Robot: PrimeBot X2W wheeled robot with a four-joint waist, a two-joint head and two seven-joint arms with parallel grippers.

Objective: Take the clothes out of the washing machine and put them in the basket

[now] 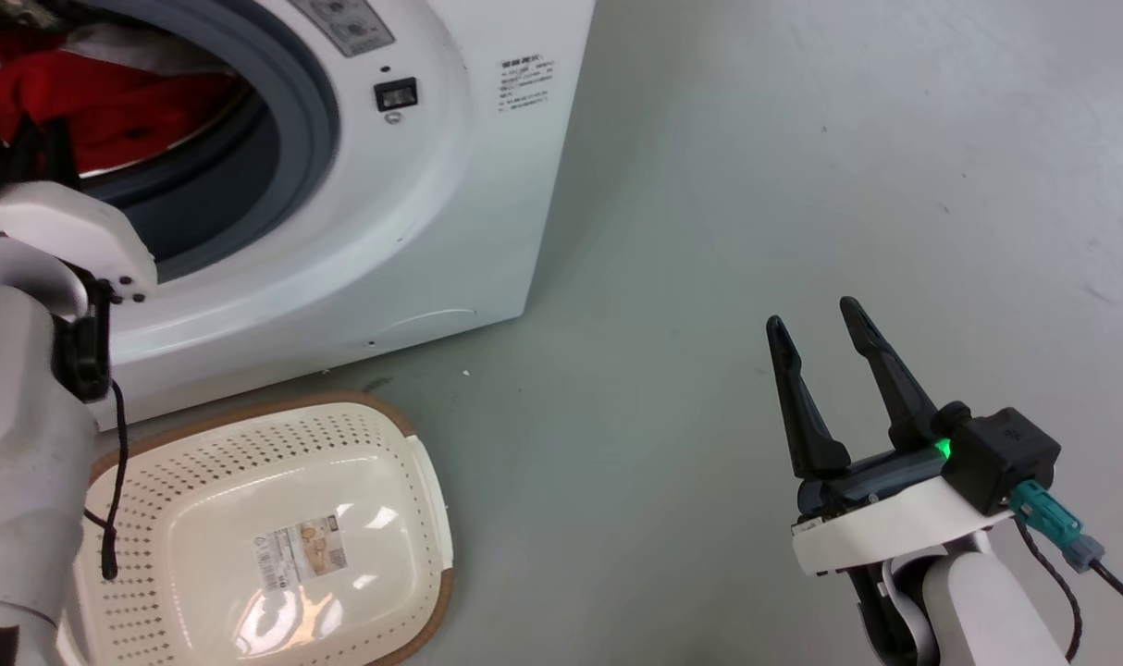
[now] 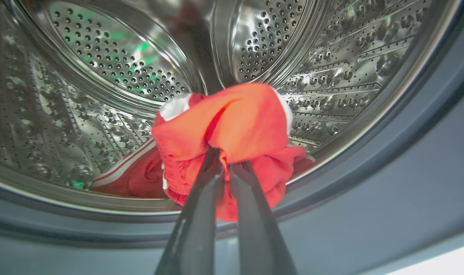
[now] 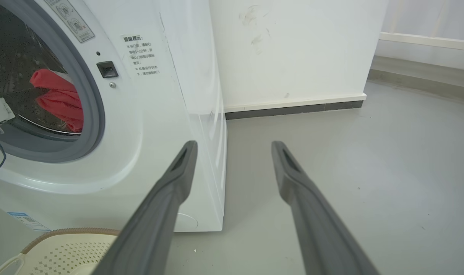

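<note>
Inside the steel drum of the washing machine, at the centre of the left wrist view, the left gripper has its jaws closed on a bunched fold of the red clothes. The bundle sits at the front lip of the drum, just above the grey rubber door seal. A striped piece, red with white bands, lies on the drum floor at the lower left of the bundle and touches it. I cannot tell whether it is a separate garment.

The fabric looks soft, light and limp. It will likely sag and trail below the jaws when lifted, and a hanging end could catch on the seal. The pinch through a thick gathered fold looks like a sound place to hold. A grip on one thin edge would probably slip more easily.

At the lower left of the head view, the basket stands on the floor just in front of the machine, with no clothes in it. At the lower right, the right gripper hovers over the grey floor, jaws open with nothing between them.
</note>
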